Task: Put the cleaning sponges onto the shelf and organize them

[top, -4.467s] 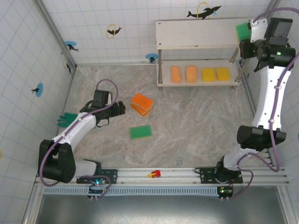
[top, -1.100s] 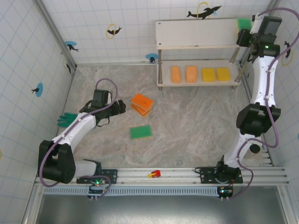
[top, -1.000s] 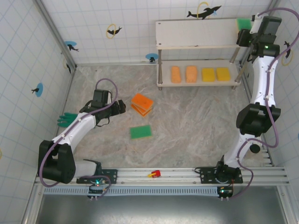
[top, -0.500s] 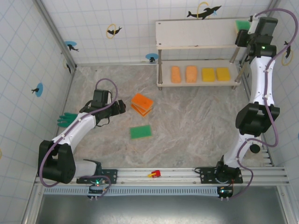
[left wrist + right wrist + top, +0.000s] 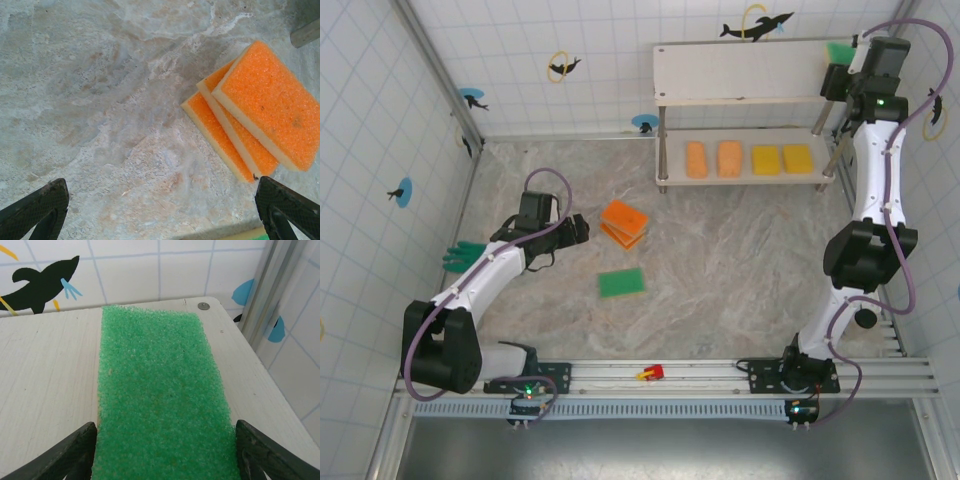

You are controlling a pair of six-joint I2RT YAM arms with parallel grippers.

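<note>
At the near edge, a tiny red object [image 5: 650,373] lies on the rail between the two arm bases. Beyond it, on the marbled table [image 5: 740,270], a loose green sponge [image 5: 621,283] lies flat and alone. Just past that sits a fanned stack of orange sponges [image 5: 270,102], each one slipped sideways off the one beneath. The left gripper [image 5: 161,210] hovers beside this stack with its jaws spread wide and nothing between them. A green rubber glove [image 5: 463,256] lies against the left wall.

Farther back stands the shelf [image 5: 740,72]. Its lower board carries four sponges in a row: an orange sponge [image 5: 696,159], a pale orange sponge [image 5: 729,158] and two yellow sponges [image 5: 781,159]. They lie side by side with small gaps between them.

At the far right end of the top board, a shelved green sponge [image 5: 162,390] lies flat near the corner screw. The right gripper [image 5: 167,442] straddles it, one finger at each long edge. The wrist view does not show whether the fingers [image 5: 75,450] press on it or stand just clear.
</note>
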